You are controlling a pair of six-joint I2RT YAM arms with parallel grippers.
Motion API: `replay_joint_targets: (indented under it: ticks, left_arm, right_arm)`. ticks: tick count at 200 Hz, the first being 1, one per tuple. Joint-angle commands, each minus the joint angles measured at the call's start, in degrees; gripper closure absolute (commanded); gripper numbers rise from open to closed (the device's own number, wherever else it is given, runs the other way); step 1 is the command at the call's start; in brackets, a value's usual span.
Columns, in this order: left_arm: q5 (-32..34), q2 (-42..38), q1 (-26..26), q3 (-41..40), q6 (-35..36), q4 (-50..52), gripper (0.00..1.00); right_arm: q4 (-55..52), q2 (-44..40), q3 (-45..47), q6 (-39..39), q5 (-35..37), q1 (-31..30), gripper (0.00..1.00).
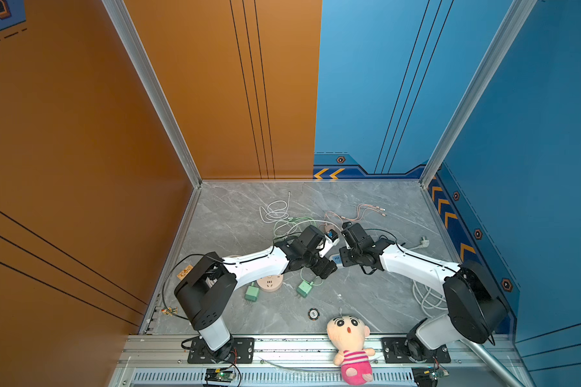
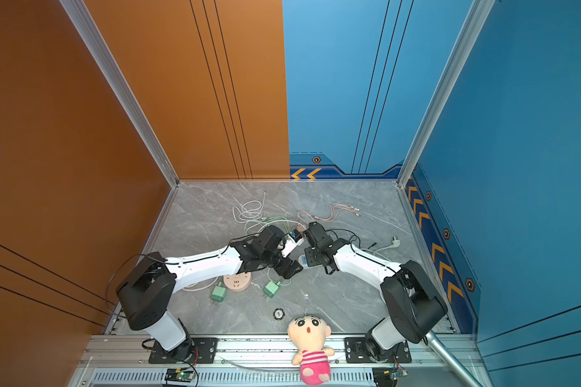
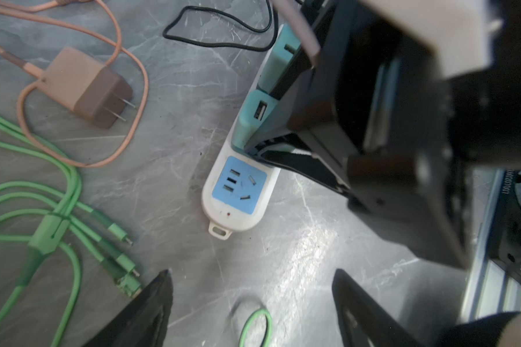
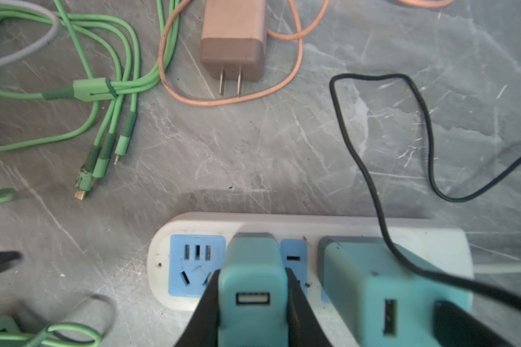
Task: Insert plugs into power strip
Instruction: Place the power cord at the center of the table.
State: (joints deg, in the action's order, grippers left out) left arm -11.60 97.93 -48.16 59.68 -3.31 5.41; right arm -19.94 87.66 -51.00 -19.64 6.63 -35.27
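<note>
As a teal plug (image 4: 253, 312) stands, seemingly seated, the right gripper (image 4: 252, 275) clamps it.

Both top views are looking steeply down from high above the front rail (image 1: 282, 345), taking in the whole table (image 1: 366, 295); they are sharing almost the same scene, shifted slightly sideways. The left wrist camera is looking down past the left gripper (image 3: 251, 272) at the power strip (image 3: 238, 210), close by. The right wrist camera is sitting nearer, just behind the right gripper (image 4: 253, 270) and the teal plug (image 4: 253, 315). Both wrist views are sharing the power strip, the pink-brown plug (image 3: 85, 87) and green cables (image 3: 51, 231).
</note>
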Motion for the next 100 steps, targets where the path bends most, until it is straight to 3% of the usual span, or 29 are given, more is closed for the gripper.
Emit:
replay_joint_targets:
  ticks: [1,62,100]
  left_arm:
    - [1.4,3.7,-0.6,1.8,-0.1,-5.1,0.16]
    - [3.8,9.4,-0.9,3.4,0.0,-6.9,0.17]
    - [4.6,11.0,-0.6,4.8,0.9,-7.0,0.20]
  right_arm:
    - [0.0,3.2,1.7,-2.5,1.7,-0.5,1.00]
    - [0.0,5.0,1.1,-3.0,1.9,-0.9,1.00]
    - [-1.4,5.4,-0.4,-2.7,2.0,-1.2,0.89]
